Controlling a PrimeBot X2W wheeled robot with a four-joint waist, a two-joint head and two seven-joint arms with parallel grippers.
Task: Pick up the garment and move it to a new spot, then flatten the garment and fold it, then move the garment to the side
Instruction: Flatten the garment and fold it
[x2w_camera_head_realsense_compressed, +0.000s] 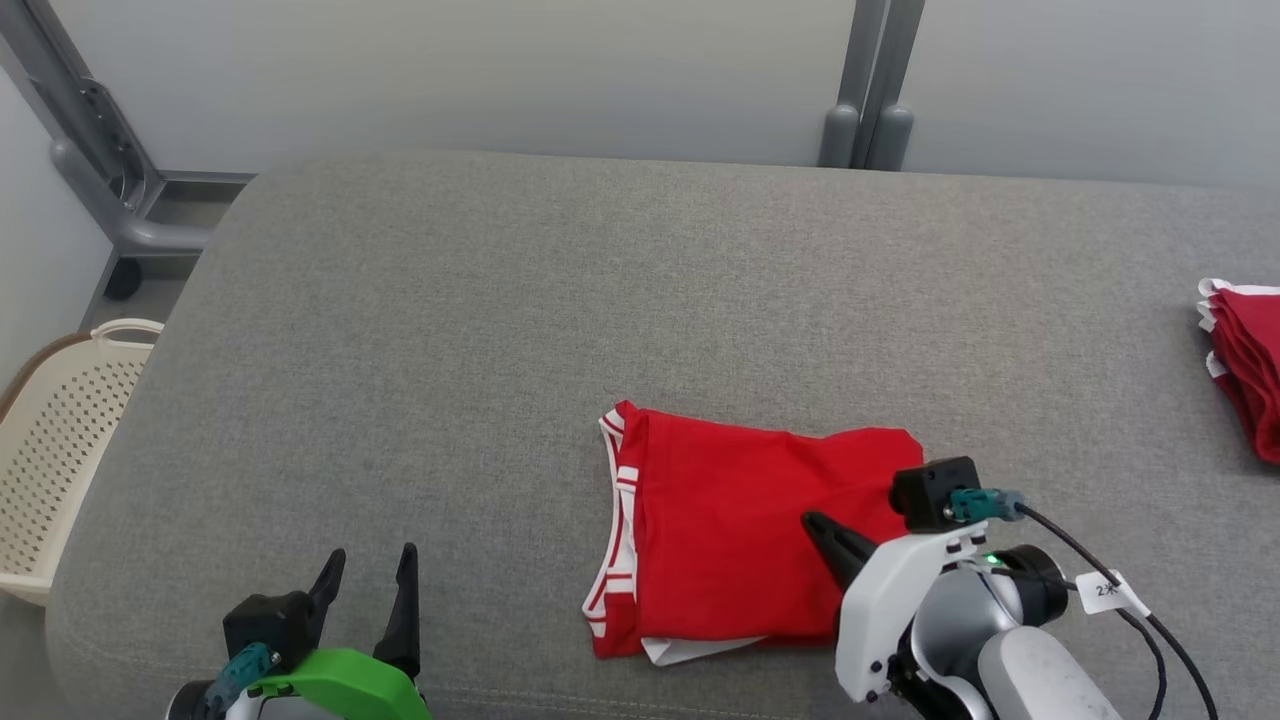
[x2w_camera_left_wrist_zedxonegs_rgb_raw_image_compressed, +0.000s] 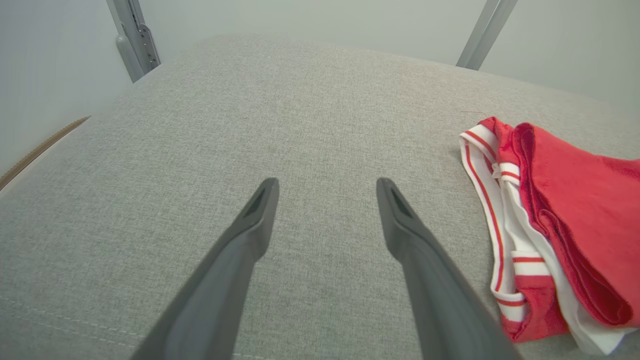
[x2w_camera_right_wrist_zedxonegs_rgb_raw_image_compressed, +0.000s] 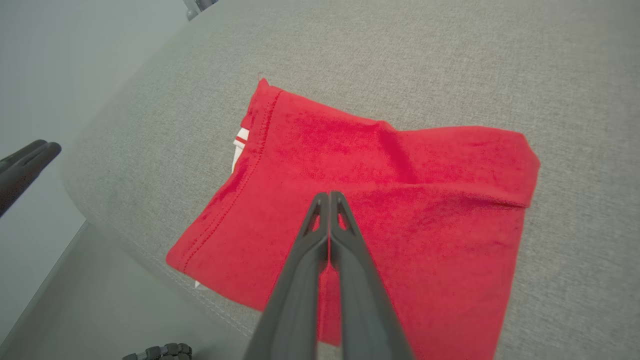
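A: Where is the garment (x2w_camera_head_realsense_compressed: 740, 540)?

B: It lies on the grey bench (x2w_camera_head_realsense_compressed: 500, 300), right under the tips of the right end effector (x2w_camera_right_wrist_zedxonegs_rgb_raw_image_compressed: 330, 197) and near the bench's front edge. From the left end effector (x2w_camera_left_wrist_zedxonegs_rgb_raw_image_compressed: 327, 190) it is off to the right, apart from it.

A: How does it look?

B: It is bright red and folded into a rough rectangle in several layers. A white band with thin red stripes (x2w_camera_head_realsense_compressed: 615, 540) runs down the side farthest from the right end effector, and a white corner sticks out under the near edge. The top layer is mostly smooth, with a few soft creases.

A: And the end effectors?

B: The right one is fully closed, its two dark fingers (x2w_camera_right_wrist_zedxonegs_rgb_raw_image_compressed: 310, 260) pressed together over the red cloth. I see no fabric caught between them. The left one stands wide apart over bare bench, holding nothing.

A: Any containers?

B: A cream perforated basket (x2w_camera_head_realsense_compressed: 60, 440) sits beyond the bench's end, out to the left of the left end effector. I cannot tell what is in it.

A: Anything else?

B: A stack of red-and-white clothes (x2w_camera_head_realsense_compressed: 1245, 370) lies on the bench well to the right of the right end effector.
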